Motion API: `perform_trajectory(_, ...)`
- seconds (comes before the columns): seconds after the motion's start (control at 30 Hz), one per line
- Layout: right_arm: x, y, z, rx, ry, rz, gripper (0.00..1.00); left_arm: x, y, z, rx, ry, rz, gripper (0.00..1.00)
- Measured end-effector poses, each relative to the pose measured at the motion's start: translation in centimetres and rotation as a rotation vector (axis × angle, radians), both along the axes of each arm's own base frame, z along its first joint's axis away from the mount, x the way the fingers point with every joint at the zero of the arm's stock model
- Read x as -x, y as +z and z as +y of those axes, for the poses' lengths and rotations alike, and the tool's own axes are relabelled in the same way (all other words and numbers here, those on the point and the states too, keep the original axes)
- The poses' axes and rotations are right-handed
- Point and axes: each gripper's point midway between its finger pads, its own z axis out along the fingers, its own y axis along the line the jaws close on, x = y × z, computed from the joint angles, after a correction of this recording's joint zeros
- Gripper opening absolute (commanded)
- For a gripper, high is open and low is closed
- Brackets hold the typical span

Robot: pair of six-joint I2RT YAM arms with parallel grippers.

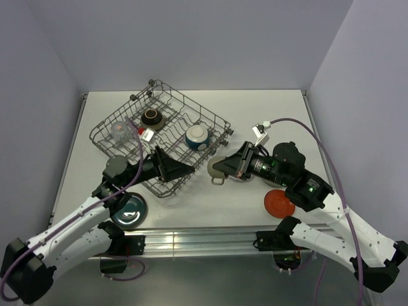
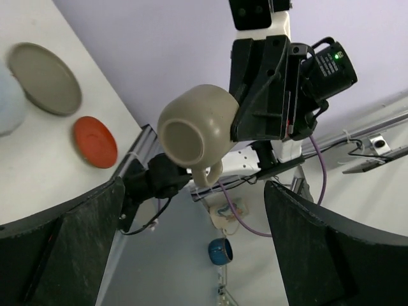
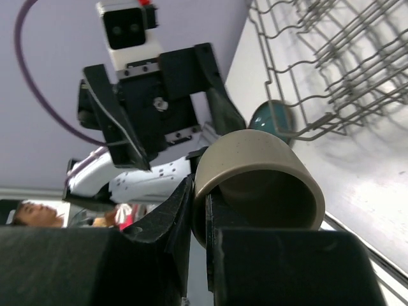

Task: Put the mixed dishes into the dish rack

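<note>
My right gripper (image 1: 228,167) (image 3: 199,191) is shut on the rim of the grey mug (image 1: 217,168) (image 3: 255,178), with one finger inside and one outside. The mug hangs on its side above the table, its base toward the left arm and its handle down. My left gripper (image 1: 182,169) (image 2: 194,191) stands open just left of the mug (image 2: 194,124), touching nothing. The dish rack (image 1: 167,102) holds a brown bowl (image 1: 152,116), a clear glass (image 1: 120,131) and a teal and white bowl (image 1: 197,136). A dark teal dish (image 1: 129,210) and a red-orange saucer (image 1: 279,204) lie on the table.
The left wrist view shows a grey plate (image 2: 44,78) and the edge of a pale blue plate (image 2: 7,102) on the table beyond the saucer (image 2: 94,141). The rack's near corner (image 3: 306,127) is close beside the mug. Grey walls close in the table on three sides.
</note>
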Motion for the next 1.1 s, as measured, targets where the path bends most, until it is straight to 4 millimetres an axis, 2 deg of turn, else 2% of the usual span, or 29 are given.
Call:
perform_trajectory(0.27,0.6,1.3,0.5,-0.062,0.04,-0.008,0.0,1.0,-1.1,-4.4,0.026,-0.055,0.043,0.87)
perform_trajectory(0.53,0.4,1.4,0.4,-0.068,0.035,-0.015,0.0,2.4,-1.7,-7.3,0.059,-0.122,0.061,0.65)
perform_trajectory(0.73,0.2,0.4,0.5,-0.065,0.034,-0.01,0.0,3.0,-1.3,-8.2,0.088,-0.135,0.066,0.48)
perform_trajectory(0.87,-0.2,0.7,0.4,-0.075,0.018,-0.038,0.0,2.8,-1.0,-8.5,0.111,-0.127,0.082,0.39)
perform_trajectory(0.9,-0.3,0.8,0.3,-0.081,0.014,-0.049,0.0,2.7,-0.9,-8.5,0.118,-0.123,0.085,0.34)
perform_trajectory(1.07,-0.7,1.1,0.1,-0.1,-0.005,-0.096,0.0,2.6,0.1,-8.4,0.165,-0.119,0.104,0.2)
perform_trajectory(1.1,-0.7,1.2,0.1,-0.107,-0.008,-0.104,0.0,2.6,0.2,-8.5,0.172,-0.12,0.105,0.1)
